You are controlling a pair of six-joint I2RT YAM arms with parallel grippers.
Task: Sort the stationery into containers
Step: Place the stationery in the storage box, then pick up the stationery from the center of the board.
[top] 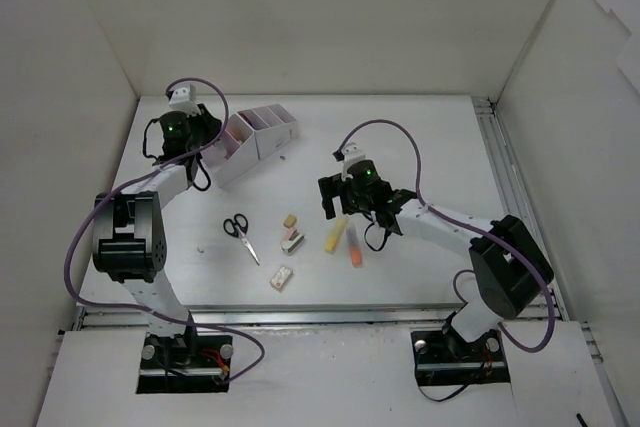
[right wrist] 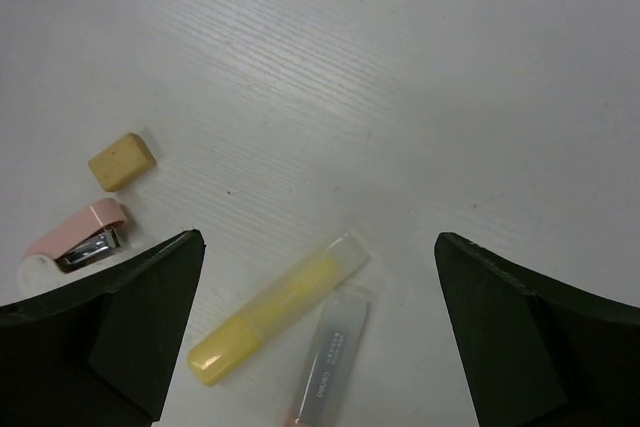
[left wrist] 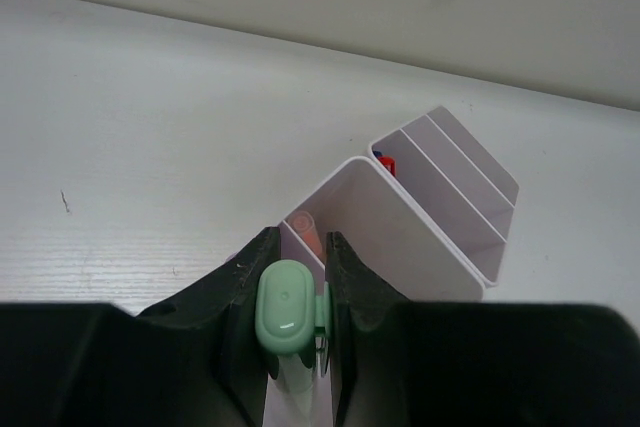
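My left gripper (left wrist: 297,287) is shut on a mint-green highlighter (left wrist: 285,307), holding it over the near end compartment of the pale lilac organizer (left wrist: 400,227). An orange pen (left wrist: 307,232) stands in the next compartment. In the top view the left gripper (top: 213,140) is at the organizer's (top: 262,132) left end. My right gripper (right wrist: 318,327) is open, low over a yellow highlighter (right wrist: 275,309) that lies flat between its fingers. A clear-capped orange highlighter (right wrist: 330,357) lies beside it. The right gripper (top: 352,212) is at mid-table.
On the table lie black-handled scissors (top: 240,235), a beige eraser (right wrist: 121,160), a pink stapler (right wrist: 75,240) and a white block (top: 281,276). A red and blue item (left wrist: 385,160) shows in the organizer's third compartment. White walls enclose the table.
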